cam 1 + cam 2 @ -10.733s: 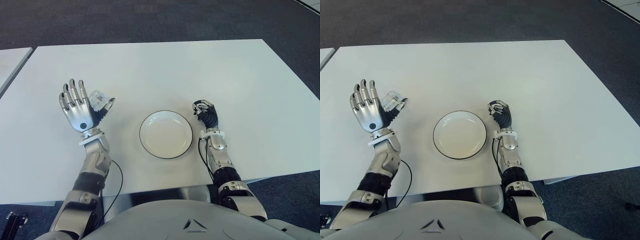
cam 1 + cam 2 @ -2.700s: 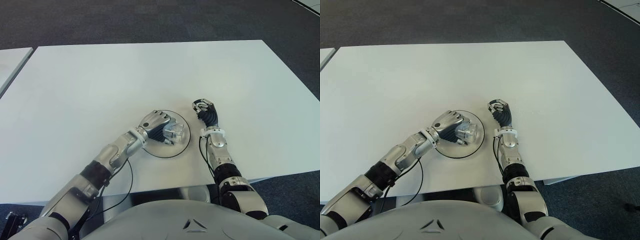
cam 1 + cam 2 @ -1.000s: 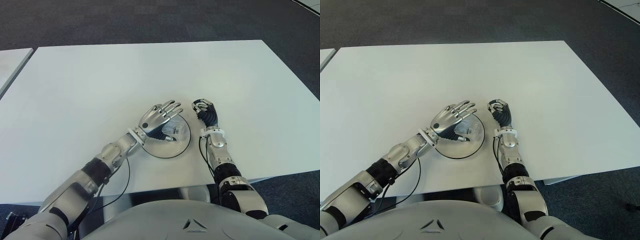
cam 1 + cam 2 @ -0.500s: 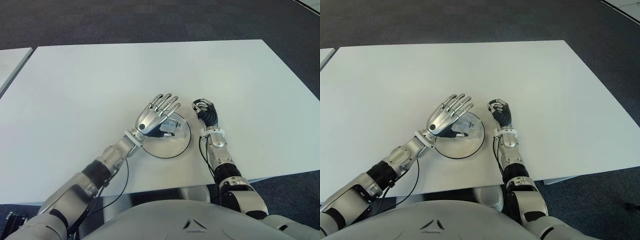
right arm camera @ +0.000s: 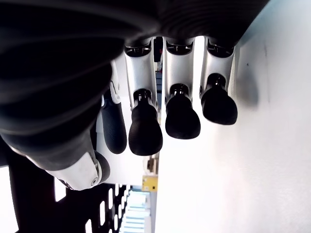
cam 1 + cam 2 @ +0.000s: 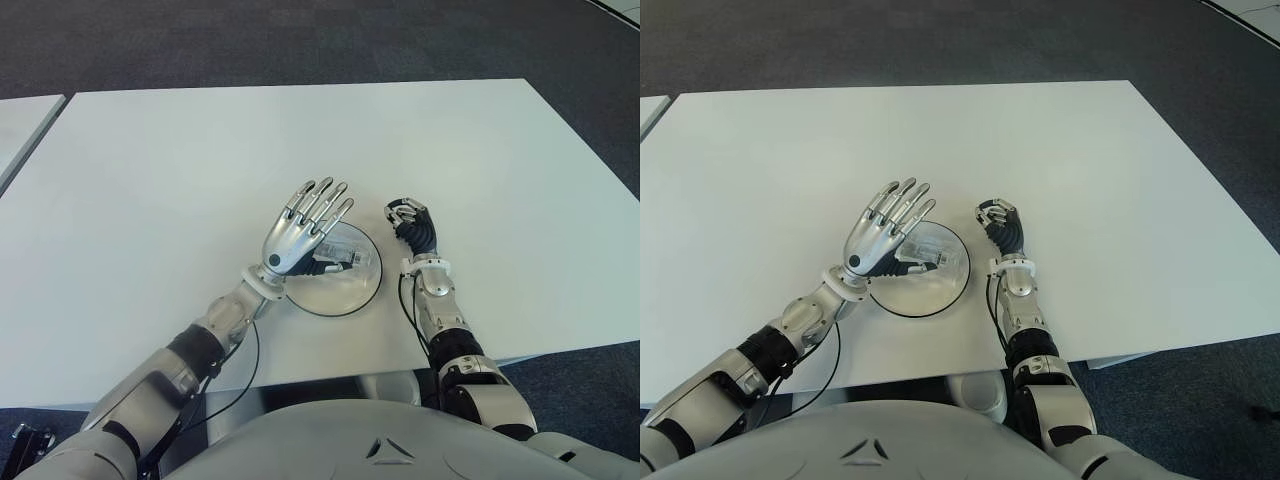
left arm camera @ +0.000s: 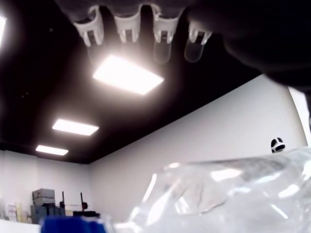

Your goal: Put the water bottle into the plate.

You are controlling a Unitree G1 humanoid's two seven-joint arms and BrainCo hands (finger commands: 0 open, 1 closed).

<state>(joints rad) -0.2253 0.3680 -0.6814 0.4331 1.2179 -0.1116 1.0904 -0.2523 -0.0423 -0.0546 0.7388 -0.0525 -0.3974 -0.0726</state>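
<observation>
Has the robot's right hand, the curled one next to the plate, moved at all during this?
No. The right hand shows at the same spot on the white table, just right of the plate, fingers curled and holding nothing.

Worktop (image 6: 200,140) is seen as plain white. Plate (image 6: 362,296) is white, edged by a thin dark rim line. Water bottle (image 6: 345,253) is clear, with a blue cap shown in the left wrist view. Left hand (image 6: 300,232) is silver with black joints; right hand (image 6: 412,222) is black and silver. Floor (image 6: 300,40) is dark grey carpet.
</observation>
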